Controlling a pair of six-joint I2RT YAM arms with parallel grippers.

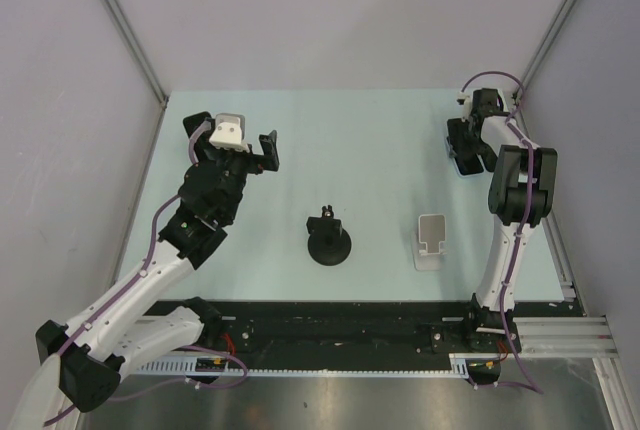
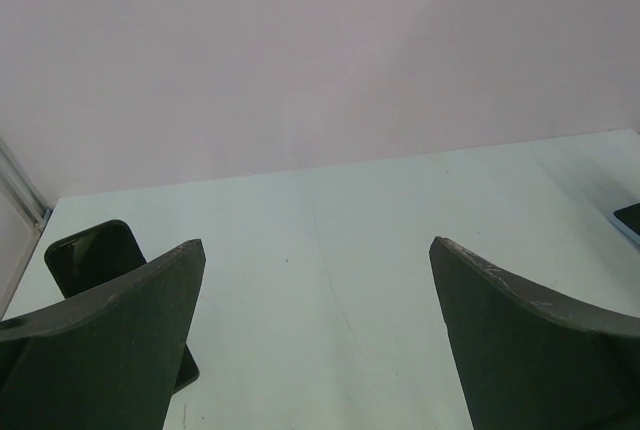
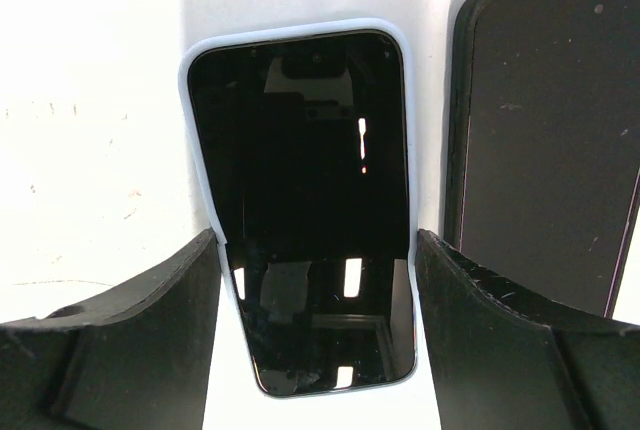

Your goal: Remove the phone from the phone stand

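a: phone point(image 3: 300, 150) first. where does it sit against the right end effector point(image 3: 315, 240)?
b: right between its fingers point(image 3: 130, 330). the tips meet the two long edges of the pale blue case. whether they squeeze it or only rest alongside, i cannot tell. the screen is black and faces the camera, and one end runs down between the fingers.
a: and just beyond that?
b: a second phone point(image 3: 540, 130) in a dark case lies just beside it, on the right of the wrist view, its outer side cut off by the frame. both look flat on the desk point(image 1: 380, 140), which is washed out white in that view.
a: from above?
b: the right arm covers most of both at the far right corner, so they are hard to make out. the phone stand point(image 1: 432, 240) is well apart from the phone, nearer the bases, its cradle bare. a black round-based mount point(image 1: 328, 240) sits to its left in the top view.
a: the left end effector point(image 2: 318, 244)?
b: spread wide, gripping nothing, over the far left of the desk. a dark slab point(image 2: 95, 255) with rounded corners is half hidden behind one finger, and i cannot tell what it is. a dark corner point(image 2: 630, 218) is clipped at the right edge of that view.
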